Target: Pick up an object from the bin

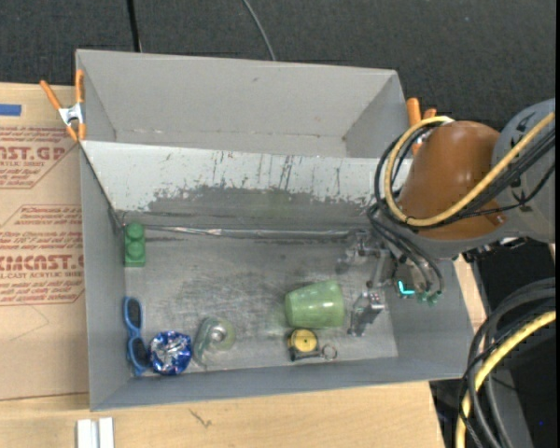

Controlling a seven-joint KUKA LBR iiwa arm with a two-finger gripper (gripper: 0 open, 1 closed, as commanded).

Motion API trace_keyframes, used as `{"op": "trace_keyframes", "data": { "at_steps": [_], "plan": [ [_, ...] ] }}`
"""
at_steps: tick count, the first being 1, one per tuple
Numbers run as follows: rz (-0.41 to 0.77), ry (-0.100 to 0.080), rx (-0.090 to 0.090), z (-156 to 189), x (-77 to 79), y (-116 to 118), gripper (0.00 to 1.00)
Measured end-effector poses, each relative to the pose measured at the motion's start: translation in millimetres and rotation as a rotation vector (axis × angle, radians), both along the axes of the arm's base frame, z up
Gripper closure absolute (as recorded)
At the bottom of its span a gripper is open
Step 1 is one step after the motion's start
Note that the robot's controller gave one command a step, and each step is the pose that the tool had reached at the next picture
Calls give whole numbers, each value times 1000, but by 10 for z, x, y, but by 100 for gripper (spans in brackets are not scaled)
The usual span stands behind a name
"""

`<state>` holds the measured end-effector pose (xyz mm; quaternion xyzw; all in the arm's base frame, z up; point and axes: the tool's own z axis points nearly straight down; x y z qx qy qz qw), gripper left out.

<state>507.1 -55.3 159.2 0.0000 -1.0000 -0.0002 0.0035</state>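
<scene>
My gripper (365, 312) is low at the right end of the bin floor, just to the right of a pale green cup (315, 305) that lies on its side. A small yellow and black tape measure (303, 343) rests in front of the cup, down and left of the gripper. Nothing is seen held by the gripper.
Along the bin's left side lie a green block (134, 246), a blue looped item (131, 329) and a crinkled blue and silver ball (171, 353). A small clear, greenish piece (213, 334) lies near the front. The arm with its orange cover and cables hangs over the right rim.
</scene>
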Motion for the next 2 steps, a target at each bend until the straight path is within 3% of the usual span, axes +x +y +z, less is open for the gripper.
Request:
{"op": "trace_keyframes", "data": {
  "at_steps": [1, 2],
  "plan": [
    [-25, -14, -3, -743, 22, 259, 0],
    [-87, -9, 0, -591, 19, 289, 0]
  ]
}}
